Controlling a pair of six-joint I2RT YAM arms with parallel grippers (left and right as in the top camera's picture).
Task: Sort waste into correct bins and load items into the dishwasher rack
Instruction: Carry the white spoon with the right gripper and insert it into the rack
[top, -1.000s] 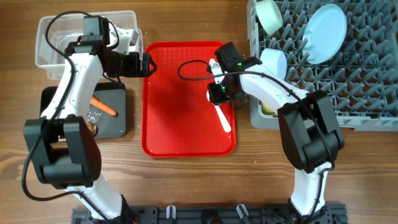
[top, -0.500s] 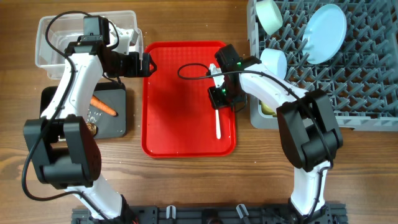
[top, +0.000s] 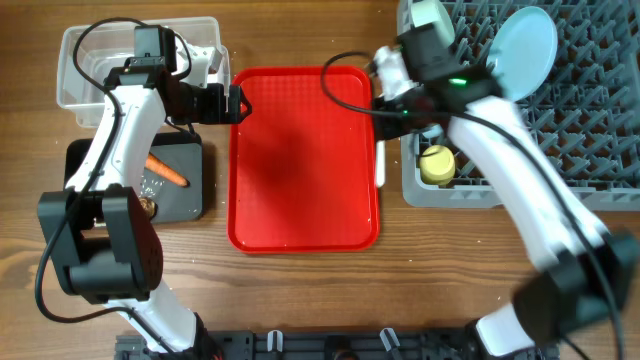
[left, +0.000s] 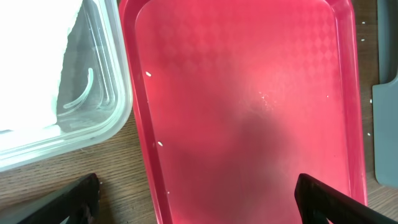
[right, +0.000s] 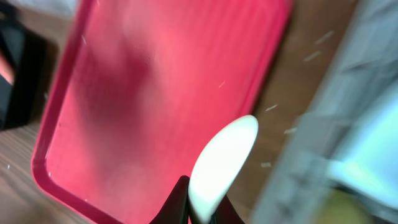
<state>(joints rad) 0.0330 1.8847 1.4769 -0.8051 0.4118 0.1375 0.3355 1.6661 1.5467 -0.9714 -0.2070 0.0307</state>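
My right gripper (top: 392, 98) is shut on the white plastic spoon (top: 380, 165), which hangs over the gap between the red tray (top: 300, 190) and the grey dishwasher rack (top: 570, 150). The spoon's bowl (right: 221, 162) sticks out past the shut jaws (right: 200, 208) in the blurred right wrist view. The rack holds a light blue plate (top: 525, 45), a bowl (top: 432, 22) and a yellow cup (top: 437, 165). My left gripper (top: 238, 103) is open and empty over the red tray's left rim (left: 140, 124). A carrot (top: 165, 172) and a brown scrap (top: 150, 207) lie in the black tray (top: 190, 200).
The clear tub (top: 80, 60) stands at the back left with white paper (left: 31, 62) in it. A few rice grains (left: 148, 74) lie on the red tray. The rack's left wall is close beside the tray's right rim.
My right gripper has lifted the spoon off the red tray and swung up and right toward the rack. The left arm has not moved.
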